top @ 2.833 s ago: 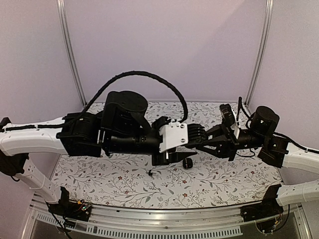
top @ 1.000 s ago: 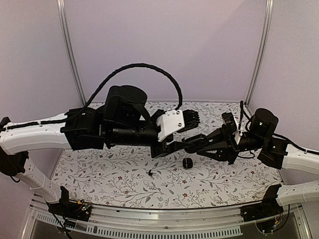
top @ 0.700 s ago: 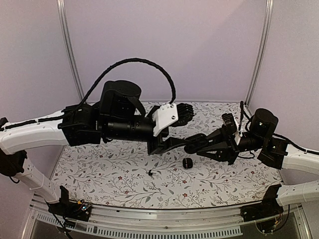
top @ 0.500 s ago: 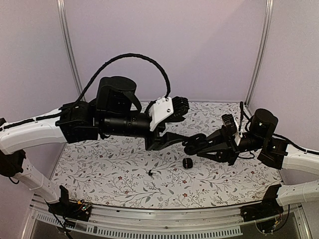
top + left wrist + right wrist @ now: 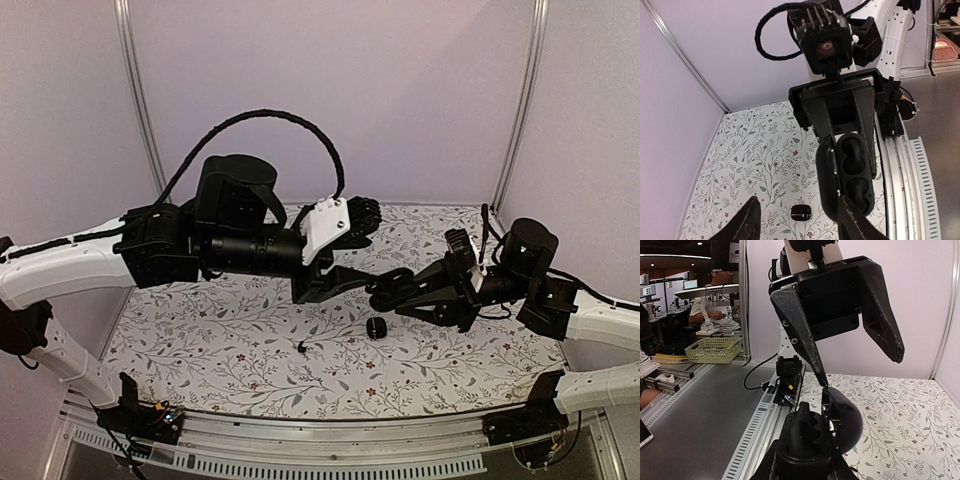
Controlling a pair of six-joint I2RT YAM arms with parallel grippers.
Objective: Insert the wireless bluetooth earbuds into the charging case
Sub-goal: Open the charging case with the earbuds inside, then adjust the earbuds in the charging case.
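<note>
Earbuds (image 5: 377, 328) aren't seated yet: the open charging case (image 5: 852, 172) is clamped in the right gripper (image 5: 385, 292), wells empty. The left gripper (image 5: 860, 370) is held spread, nothing in it. One bud is seen on the table (image 5: 230, 350) below, so a pickup is probably needed next.

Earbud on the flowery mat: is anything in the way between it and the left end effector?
Nothing visible is. The earbud lies on the mat, and the open left end effector hangs in the air above it. The charging case, gripped by the right end effector, is off to one side.
</note>
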